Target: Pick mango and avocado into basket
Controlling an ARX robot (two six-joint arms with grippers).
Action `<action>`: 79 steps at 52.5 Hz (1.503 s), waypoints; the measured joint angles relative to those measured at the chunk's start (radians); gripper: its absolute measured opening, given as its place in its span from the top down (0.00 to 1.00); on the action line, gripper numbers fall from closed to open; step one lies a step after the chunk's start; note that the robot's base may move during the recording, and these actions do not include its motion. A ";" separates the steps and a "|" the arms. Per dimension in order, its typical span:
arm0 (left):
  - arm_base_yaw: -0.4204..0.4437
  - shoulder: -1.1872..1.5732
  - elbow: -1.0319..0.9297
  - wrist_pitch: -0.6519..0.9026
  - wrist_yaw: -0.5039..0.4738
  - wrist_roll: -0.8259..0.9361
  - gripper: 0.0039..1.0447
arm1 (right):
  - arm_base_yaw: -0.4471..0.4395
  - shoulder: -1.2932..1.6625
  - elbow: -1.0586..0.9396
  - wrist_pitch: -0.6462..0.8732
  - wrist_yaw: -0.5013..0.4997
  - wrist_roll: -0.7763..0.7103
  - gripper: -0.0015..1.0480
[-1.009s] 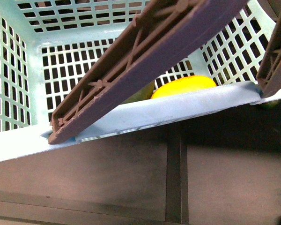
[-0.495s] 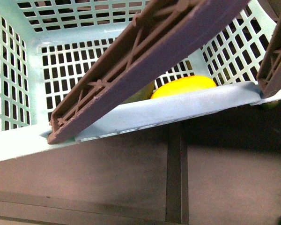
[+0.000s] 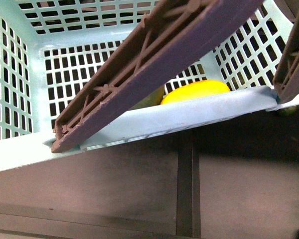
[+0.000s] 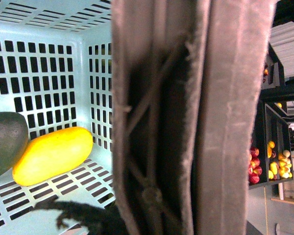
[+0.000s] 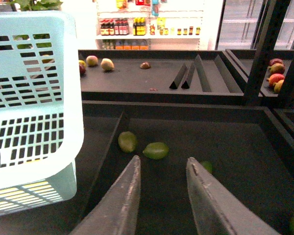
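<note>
The light teal basket [image 3: 40,74] fills the front view, lifted and tilted, its brown ribbed handle [image 3: 154,59] crossing it. The yellow mango [image 3: 197,91] lies on its floor. In the left wrist view the mango [image 4: 51,154] lies beside the dark green avocado [image 4: 5,142] inside the basket [image 4: 49,63]. My left gripper is shut on the basket's handle [image 4: 186,117], which fills that view; its fingers are hidden. My right gripper [image 5: 161,166] is open and empty, beside the basket [image 5: 34,98], above a dark bin.
Under my right gripper lies a dark shelf bin [image 5: 225,147] with a few light green fruits [image 5: 156,150]. A further bin [image 5: 152,73] holds several fruits. Red and yellow fruits [image 4: 257,166] sit in bins in the left wrist view.
</note>
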 joint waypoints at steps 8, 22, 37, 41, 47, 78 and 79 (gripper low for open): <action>0.000 0.000 0.000 0.000 0.000 0.000 0.87 | 0.000 0.000 0.000 0.000 0.000 0.000 0.48; 0.000 0.000 0.000 0.000 0.000 0.000 0.87 | 0.000 0.000 0.000 0.000 0.000 0.000 0.07; -0.017 0.006 0.014 -0.034 -0.103 0.005 0.87 | 0.000 0.000 0.000 0.000 0.000 0.001 0.08; -0.043 0.027 0.030 -0.071 -0.354 -0.018 0.87 | 0.000 0.000 0.000 0.000 -0.002 0.000 0.08; -0.028 0.052 0.030 -0.051 -0.501 -0.017 0.87 | 0.000 0.000 0.000 0.000 -0.002 0.000 0.08; 0.348 0.420 0.109 0.296 -0.261 -0.404 0.87 | 0.000 0.000 0.000 0.000 -0.002 0.000 0.08; 0.355 0.439 0.122 0.303 -0.265 -0.411 0.87 | 0.000 0.000 0.000 0.000 -0.002 0.000 0.08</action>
